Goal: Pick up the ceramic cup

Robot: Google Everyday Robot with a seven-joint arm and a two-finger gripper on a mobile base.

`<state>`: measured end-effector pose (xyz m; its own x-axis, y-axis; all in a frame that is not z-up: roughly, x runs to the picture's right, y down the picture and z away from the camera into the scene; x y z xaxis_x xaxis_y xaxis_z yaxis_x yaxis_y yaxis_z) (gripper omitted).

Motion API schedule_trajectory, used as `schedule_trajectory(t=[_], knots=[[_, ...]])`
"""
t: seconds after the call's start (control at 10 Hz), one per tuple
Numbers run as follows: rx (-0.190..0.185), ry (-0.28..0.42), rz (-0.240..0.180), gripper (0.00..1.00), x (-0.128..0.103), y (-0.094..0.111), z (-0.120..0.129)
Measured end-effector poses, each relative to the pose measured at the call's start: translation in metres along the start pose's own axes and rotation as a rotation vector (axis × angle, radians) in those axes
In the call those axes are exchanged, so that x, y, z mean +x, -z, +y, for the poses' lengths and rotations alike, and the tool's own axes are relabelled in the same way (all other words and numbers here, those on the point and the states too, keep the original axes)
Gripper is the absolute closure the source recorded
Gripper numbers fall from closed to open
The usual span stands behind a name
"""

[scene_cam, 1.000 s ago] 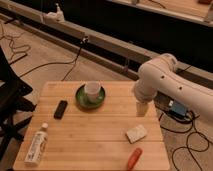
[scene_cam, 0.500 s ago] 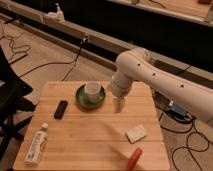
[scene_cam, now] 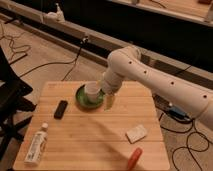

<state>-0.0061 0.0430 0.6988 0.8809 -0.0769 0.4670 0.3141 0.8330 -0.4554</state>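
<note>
**Gripper beside the ceramic cup, cup sitting in the green dish**

The ceramic cup (scene_cam: 92, 90) stands upright in the dark green dish (scene_cam: 83, 100), which lies on the wooden table (scene_cam: 95, 135) towards its far edge, a little left of the middle. The cup is white, short and without a handle, and it is narrower than the dish under it, whose rim shows to the left and front.

The white arm (scene_cam: 150, 80) reaches in from the right side of the view, bends above the far edge of the table and comes down just to the right of the cup. The gripper (scene_cam: 107, 100) hangs at its lower end, right beside the cup and over the right edge of the dish. Whether it touches the cup cannot be told. How far open the gripper is cannot be told either, but it has hold of nothing.

A small black oblong object (scene_cam: 61, 109) lies on the table left of the dish, apart from it. A white tube (scene_cam: 36, 147) lies near the front left corner. A pale block (scene_cam: 136, 133) lies towards the front right, and an orange-red object (scene_cam: 134, 157) sits nearer the front edge, just below the block. A black chair (scene_cam: 10, 97) stands to the left of the table, and dark cables (scene_cam: 30, 60) trail over the floor behind it
</note>
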Motion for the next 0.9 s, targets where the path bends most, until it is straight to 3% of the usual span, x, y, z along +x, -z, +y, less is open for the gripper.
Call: schedule_trajectory(t=[0.1,0.2,0.3,0.5,0.6,0.9], knots=[[0.022,-0.02,-0.011,0.24,0.003,0.001,-0.005],[0.056,-0.049,-0.049,0.24,0.006,0.001,-0.013],[0.091,-0.077,-0.11,0.24,0.002,-0.003,-0.023],[0.12,-0.088,-0.212,0.24,-0.011,-0.024,-0.038],[0.118,-0.082,-0.229,0.24,-0.014,-0.033,-0.04],[0.067,-0.035,-0.266,0.24,-0.026,-0.084,-0.046]])
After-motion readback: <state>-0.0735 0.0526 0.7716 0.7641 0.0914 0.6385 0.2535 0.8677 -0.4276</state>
